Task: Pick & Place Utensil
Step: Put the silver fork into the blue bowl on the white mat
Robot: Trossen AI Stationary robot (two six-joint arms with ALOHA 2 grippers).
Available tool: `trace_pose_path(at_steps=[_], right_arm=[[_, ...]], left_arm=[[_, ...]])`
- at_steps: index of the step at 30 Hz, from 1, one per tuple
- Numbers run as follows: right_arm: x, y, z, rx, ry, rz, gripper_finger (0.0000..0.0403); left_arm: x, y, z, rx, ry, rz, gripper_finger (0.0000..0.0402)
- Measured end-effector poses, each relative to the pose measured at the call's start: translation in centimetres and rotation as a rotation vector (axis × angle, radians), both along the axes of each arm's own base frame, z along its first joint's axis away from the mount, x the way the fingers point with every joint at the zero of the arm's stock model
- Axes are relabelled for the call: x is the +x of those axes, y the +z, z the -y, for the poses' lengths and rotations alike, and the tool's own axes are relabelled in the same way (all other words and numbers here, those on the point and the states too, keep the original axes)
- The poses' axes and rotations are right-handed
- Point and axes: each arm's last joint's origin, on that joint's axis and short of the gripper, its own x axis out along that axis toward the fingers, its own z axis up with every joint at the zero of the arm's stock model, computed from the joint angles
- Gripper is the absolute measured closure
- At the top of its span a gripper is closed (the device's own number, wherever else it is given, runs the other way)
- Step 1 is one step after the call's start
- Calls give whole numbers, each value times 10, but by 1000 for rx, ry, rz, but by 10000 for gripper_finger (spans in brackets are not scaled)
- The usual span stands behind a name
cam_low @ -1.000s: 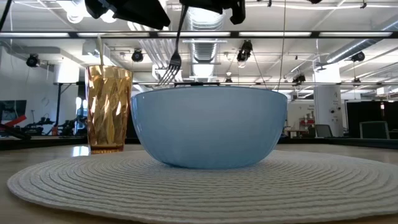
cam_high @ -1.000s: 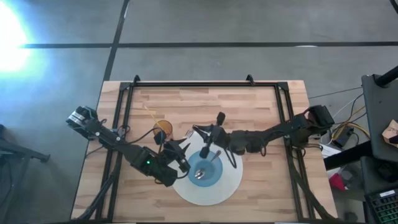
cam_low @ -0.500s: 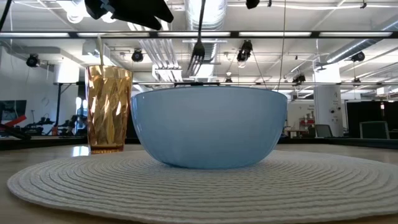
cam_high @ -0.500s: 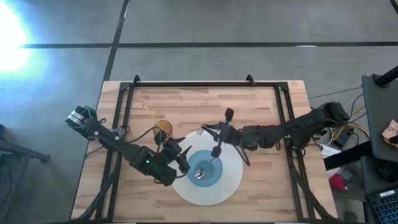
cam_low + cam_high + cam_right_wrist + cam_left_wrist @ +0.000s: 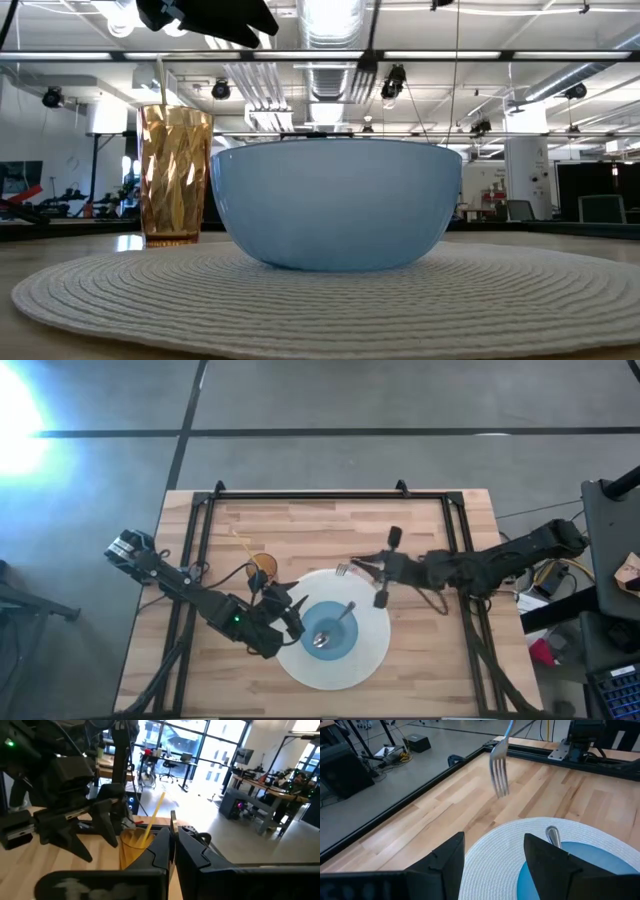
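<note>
From above, the right gripper (image 5: 375, 569) reaches in high from the right and pinches a metal fork (image 5: 347, 569) over the round woven placemat's (image 5: 375, 645) far edge, while the left gripper (image 5: 290, 612) sits beside the blue bowl (image 5: 329, 630) with a spoon (image 5: 336, 622) resting in it. At table level the fork's tines (image 5: 366, 72) hang above the smooth bowl, with a faceted amber cup (image 5: 175, 176) to one side off the ribbed mat. The left wrist view shows its fingers (image 5: 447, 865) spread wide, gripping nothing, and the right wrist view shows its own fingers (image 5: 165, 847) squeezed narrow on the handle; no readable writing anywhere.

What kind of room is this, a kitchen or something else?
Probably a robotics lab or workshop, not a kitchen: exposed ceiling ducts, desks with office chairs behind, and a wooden table carrying two robot arms.
</note>
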Motion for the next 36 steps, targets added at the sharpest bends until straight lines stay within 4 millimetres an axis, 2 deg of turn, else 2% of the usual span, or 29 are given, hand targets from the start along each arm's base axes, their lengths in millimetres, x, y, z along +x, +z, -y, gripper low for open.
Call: trace_pose_path(at_steps=[8,16,27,36], right_arm=[[-45,-11,12,120,3,124,392],[-70,-38,19,277,15,277,392],[-74,-73,20,524,30,409,392],[-54,-92,16,632,-18,373,392]], left_arm=[[0,0,0,0,0,0,204],[0,0,0,0,0,1,204],[0,0,0,2,1,0,204],[0,0,0,3,2,1,204]])
